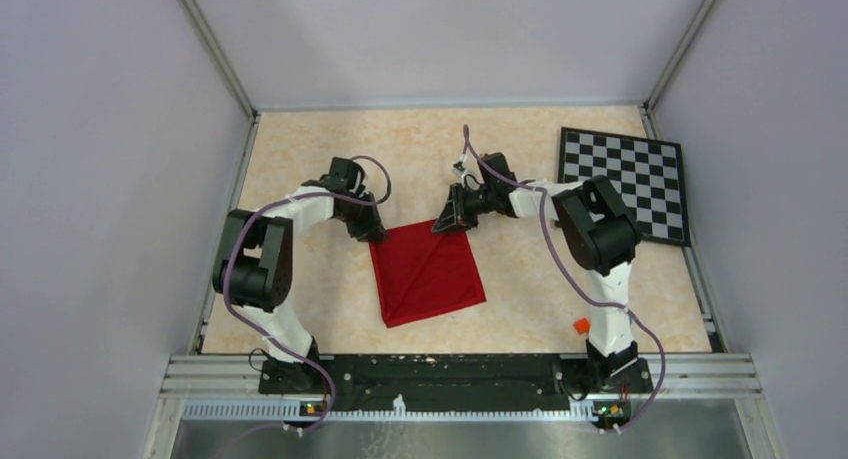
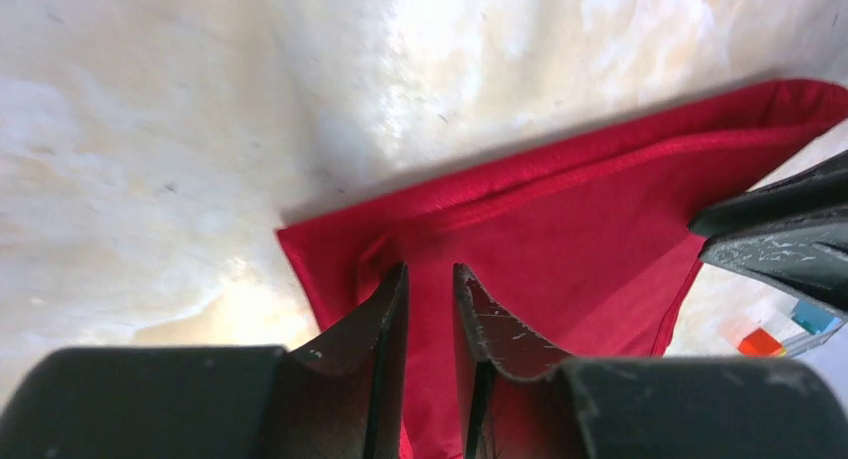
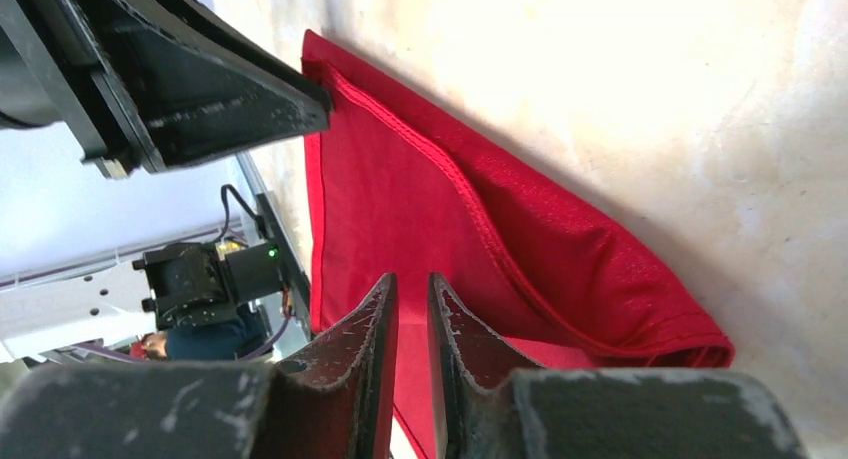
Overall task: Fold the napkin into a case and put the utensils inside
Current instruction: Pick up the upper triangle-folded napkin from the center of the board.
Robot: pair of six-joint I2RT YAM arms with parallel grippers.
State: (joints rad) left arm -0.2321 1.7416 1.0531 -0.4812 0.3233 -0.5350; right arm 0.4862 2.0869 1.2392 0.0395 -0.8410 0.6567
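The deep-red napkin [image 1: 428, 271] lies folded on the table as a rough square with a diagonal crease. My left gripper [image 1: 376, 235] is at its far left corner and my right gripper [image 1: 446, 223] is at its far right corner. In the left wrist view the fingers stand close together on the napkin [image 2: 560, 229], which lies smooth at the tips of the left gripper [image 2: 430, 271]. In the right wrist view the right gripper's fingers are close together over the napkin the same way. No spoon or fork is in view.
A black-and-white checkered board [image 1: 625, 184] lies at the far right. A small orange block [image 1: 580, 326] sits near the right arm's base; it shows with a blue one in the left wrist view [image 2: 760, 341]. Walls enclose the table on three sides.
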